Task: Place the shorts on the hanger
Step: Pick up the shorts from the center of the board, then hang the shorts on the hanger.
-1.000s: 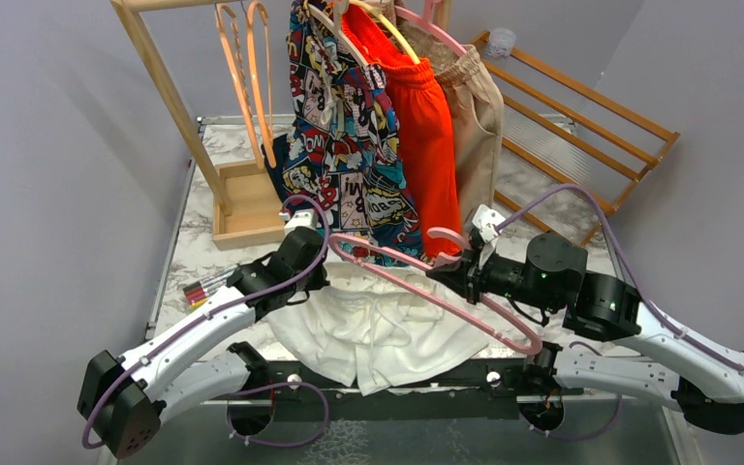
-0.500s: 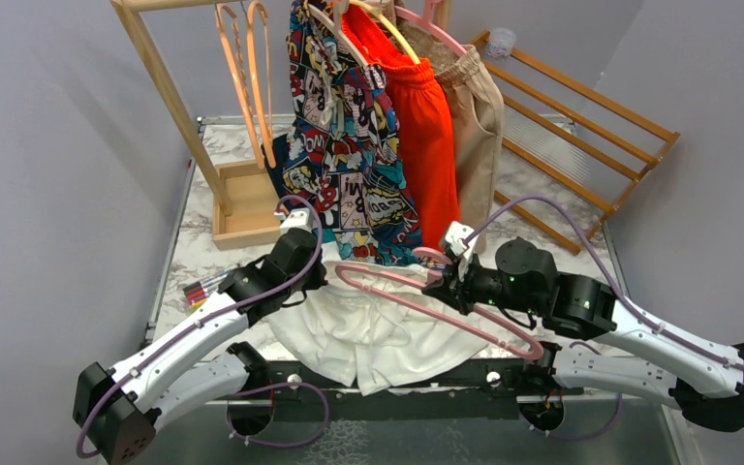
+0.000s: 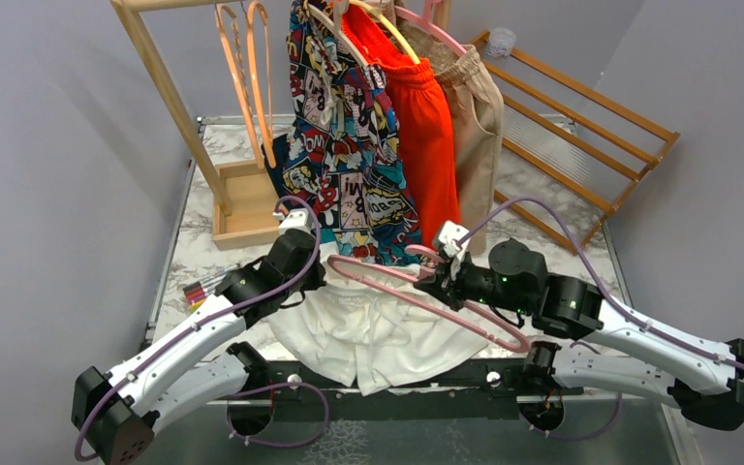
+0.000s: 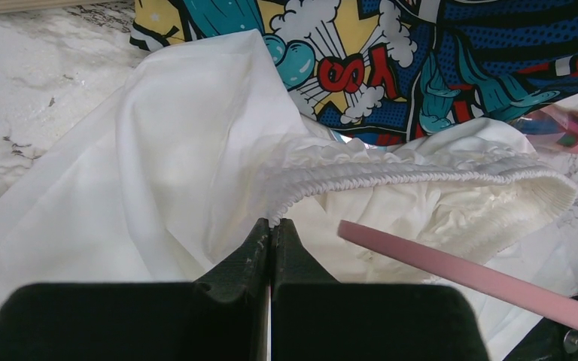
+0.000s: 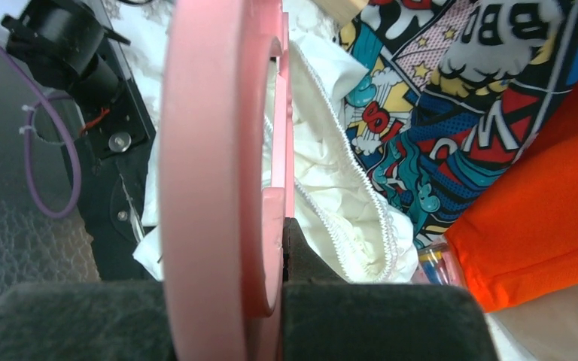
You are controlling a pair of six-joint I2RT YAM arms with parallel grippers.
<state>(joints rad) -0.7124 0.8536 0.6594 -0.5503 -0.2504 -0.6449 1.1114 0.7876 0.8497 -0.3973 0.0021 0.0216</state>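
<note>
The white shorts [image 3: 368, 329] lie spread on the marble counter [image 3: 192, 254] at the 6 o'clock edge, legs toward the arm bases and waistband toward 12. The left end effector [image 4: 271, 229] comes in from 8 o'clock. Its fingers are pressed together on the gathered elastic waistband, pinching it at its left part. In the left wrist view the waistband stands up off the fabric below, so the waist gapes open toward 3 o'clock.

The right end effector [image 3: 438, 274] reaches in from 4 o'clock and pinches the pink hanger [image 3: 417, 302] close to its hook. The right wrist view shows the pink plastic clamped between the dark pads. The hanger is held over the shorts, slanting from 10 o'clock down to 4 o'clock in the top view. One end of it sits just beside the open waist, at 4 o'clock from the left fingertips. Whether that end is inside the opening cannot be told.

Toward 12 o'clock, comic shorts [image 3: 349, 165] and orange shorts [image 3: 426, 145] hang from a wooden rack [image 3: 170, 97], their hems near the white waistband.
</note>
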